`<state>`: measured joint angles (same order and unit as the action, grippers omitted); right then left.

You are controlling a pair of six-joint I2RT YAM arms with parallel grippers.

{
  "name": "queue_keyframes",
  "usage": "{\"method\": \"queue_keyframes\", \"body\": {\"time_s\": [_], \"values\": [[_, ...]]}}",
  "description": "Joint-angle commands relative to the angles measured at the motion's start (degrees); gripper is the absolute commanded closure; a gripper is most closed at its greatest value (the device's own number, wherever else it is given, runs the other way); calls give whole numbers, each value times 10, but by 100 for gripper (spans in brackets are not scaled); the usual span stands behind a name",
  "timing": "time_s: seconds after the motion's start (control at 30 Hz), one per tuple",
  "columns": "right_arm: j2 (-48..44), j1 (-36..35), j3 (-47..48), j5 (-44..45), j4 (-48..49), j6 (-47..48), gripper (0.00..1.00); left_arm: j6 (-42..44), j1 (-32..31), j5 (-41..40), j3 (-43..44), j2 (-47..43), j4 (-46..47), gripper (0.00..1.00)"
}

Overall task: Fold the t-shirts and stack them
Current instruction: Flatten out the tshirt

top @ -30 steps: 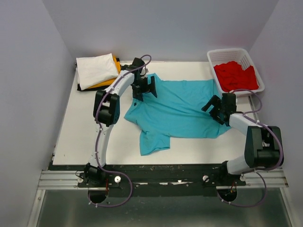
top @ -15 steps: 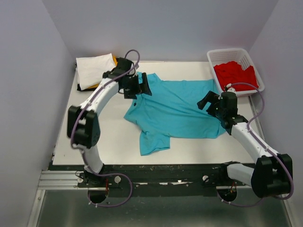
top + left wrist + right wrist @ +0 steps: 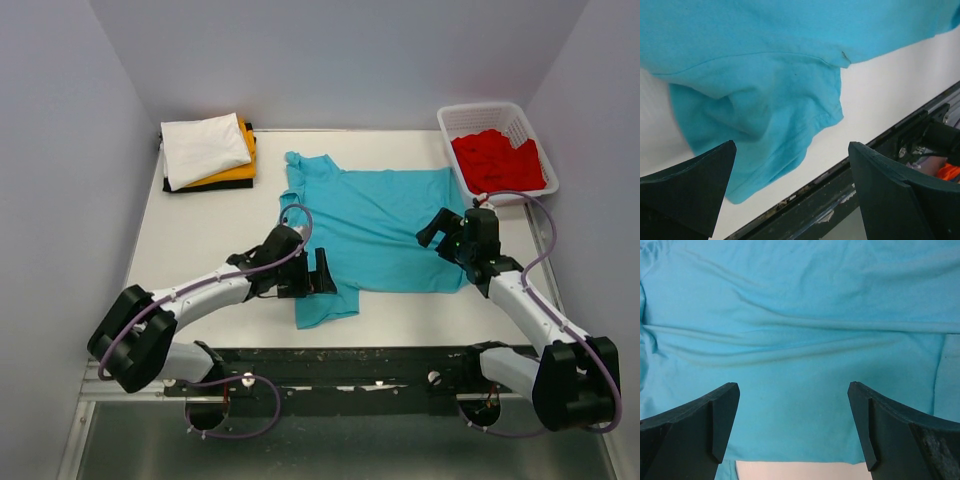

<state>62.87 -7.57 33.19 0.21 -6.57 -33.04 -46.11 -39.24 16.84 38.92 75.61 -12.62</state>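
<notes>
A teal t-shirt lies spread flat in the middle of the white table, its near sleeve reaching toward the front edge. My left gripper is open and empty, low beside that sleeve. In the left wrist view the sleeve lies just beyond my open left gripper. My right gripper is open and empty above the shirt's right part. The right wrist view shows teal cloth under my open right gripper. Red t-shirts lie in the basket.
Folded shirts are stacked at the back left: white on top, orange-yellow below, black at the bottom. A white lattice basket stands at the back right. The table's dark front rail runs close to my left gripper.
My left arm swung from the shirt's far sleeve at the back to the near sleeve at the front. My right gripper rose slightly over the shirt. Both stayed open.
</notes>
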Motion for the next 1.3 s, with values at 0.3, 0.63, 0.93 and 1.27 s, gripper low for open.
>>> {"method": "queue_keyframes", "body": {"time_s": [0.3,0.63,0.93,1.27], "values": [[2,-3,-19,8,1,-5,0,-79,-66,-154,18,112,-40,1],[21,-3,-14,14,-3,-10,0,-218,-153,-157,-133,-105,-194,1],[30,-3,-8,-17,10,5,0,-108,-184,-195,-49,-259,-223,2],[64,-5,6,-33,19,17,0,10,34,-199,39,-67,-125,1]]}}
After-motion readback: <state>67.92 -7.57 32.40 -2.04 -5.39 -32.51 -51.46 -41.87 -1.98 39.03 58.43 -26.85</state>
